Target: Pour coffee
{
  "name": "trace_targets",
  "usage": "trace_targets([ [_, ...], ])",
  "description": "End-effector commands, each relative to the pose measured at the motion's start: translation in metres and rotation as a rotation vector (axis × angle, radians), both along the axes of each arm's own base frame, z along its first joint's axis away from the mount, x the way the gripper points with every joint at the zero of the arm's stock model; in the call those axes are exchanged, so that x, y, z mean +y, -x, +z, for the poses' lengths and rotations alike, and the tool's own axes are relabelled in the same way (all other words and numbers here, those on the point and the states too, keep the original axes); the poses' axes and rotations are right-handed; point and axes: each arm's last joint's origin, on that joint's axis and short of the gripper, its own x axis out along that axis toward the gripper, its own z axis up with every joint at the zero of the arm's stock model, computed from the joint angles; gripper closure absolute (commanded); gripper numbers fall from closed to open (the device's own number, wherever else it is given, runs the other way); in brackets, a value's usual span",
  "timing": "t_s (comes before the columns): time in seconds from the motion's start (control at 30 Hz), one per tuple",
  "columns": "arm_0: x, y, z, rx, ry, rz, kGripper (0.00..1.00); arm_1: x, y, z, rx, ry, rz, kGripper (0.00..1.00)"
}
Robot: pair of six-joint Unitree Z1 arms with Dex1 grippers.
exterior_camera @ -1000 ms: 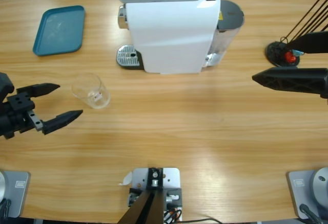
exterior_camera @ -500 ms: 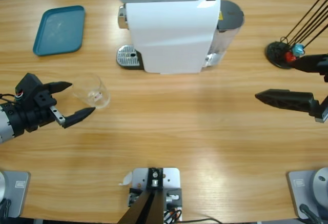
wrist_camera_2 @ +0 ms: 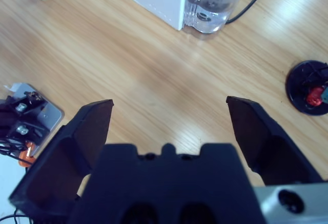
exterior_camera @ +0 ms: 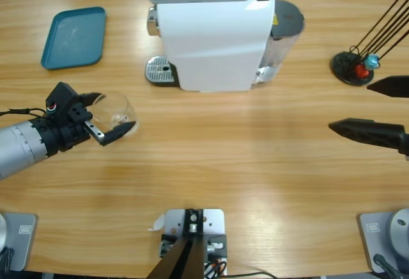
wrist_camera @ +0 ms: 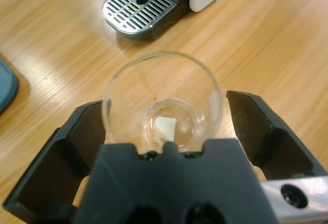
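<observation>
- Since a second earlier, the left gripper had moved right across the counter until its spread jaws stood on either side of the clear glass, while the right gripper had drawn back toward the right edge.
- Seen from the left wrist, the left gripper's jaws flanked the glass with a small gap on each side, so they were not yet pinching it.
- Inside the glass, no dark coffee showed; only its clear bottom with a white label was visible.
- Just beyond the glass lay the metal drip grate of the white coffee machine.
- Over bare wood on the right side, the right gripper hung with its jaws wide apart and nothing between them.
- Near the right gripper, a black stand with thin rods rested on the counter.
- At the far left corner sat a blue tray.
</observation>
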Motion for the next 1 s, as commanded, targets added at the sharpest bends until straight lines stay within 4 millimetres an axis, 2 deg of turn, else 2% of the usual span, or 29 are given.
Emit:
trace_targets([
  [0.03,0.003,0.002,-0.010,0.013,-0.047,0.010,0.196,-0.012,0.010,-0.011,0.008,0.001,-0.003,0.000],
  [0.07,0.003,0.003,-0.010,0.018,-0.047,0.006,0.270,-0.012,0.010,-0.010,0.005,-0.002,-0.003,0.000],
  [0.13,0.002,0.003,-0.012,0.036,-0.035,-0.003,0.355,-0.012,0.010,-0.009,-0.001,-0.009,-0.004,0.000],
  [0.17,0.002,0.003,-0.012,0.040,-0.032,0.001,0.360,-0.013,0.010,-0.009,-0.003,-0.011,-0.004,0.000],
  [0.2,0.002,0.003,-0.013,0.042,-0.037,0.002,0.434,-0.013,0.011,-0.009,-0.001,-0.012,-0.003,0.000],
  [0.27,0.005,0.005,-0.013,0.029,-0.037,-0.006,0.949,-0.013,0.011,-0.009,0.001,-0.018,0.003,0.000],
  [0.3,0.008,0.008,-0.012,0.015,-0.026,-0.015,1.000,-0.014,0.012,-0.009,0.002,-0.020,0.005,0.000],
  [0.57,0.016,0.011,0.007,-0.076,0.057,-0.008,1.000,-0.014,0.010,-0.012,-0.033,0.018,0.015,0.000],
  [0.73,0.026,0.006,0.031,-0.179,0.139,-0.125,1.000,-0.012,0.009,-0.015,-0.039,0.008,0.021,0.000],
  [0.83,0.033,-0.007,0.047,-0.191,0.184,-0.144,1.000,-0.011,0.008,-0.020,-0.045,0.004,0.018,0.000],
  [0.93,0.028,-0.031,0.069,-0.155,0.175,-0.217,1.000,-0.010,0.007,-0.022,-0.044,0.007,0.017,0.000],
  [1.0,0.025,-0.045,0.076,-0.151,0.142,-0.230,1.000,-0.009,0.006,-0.023,-0.046,0.013,0.012,0.000],
])
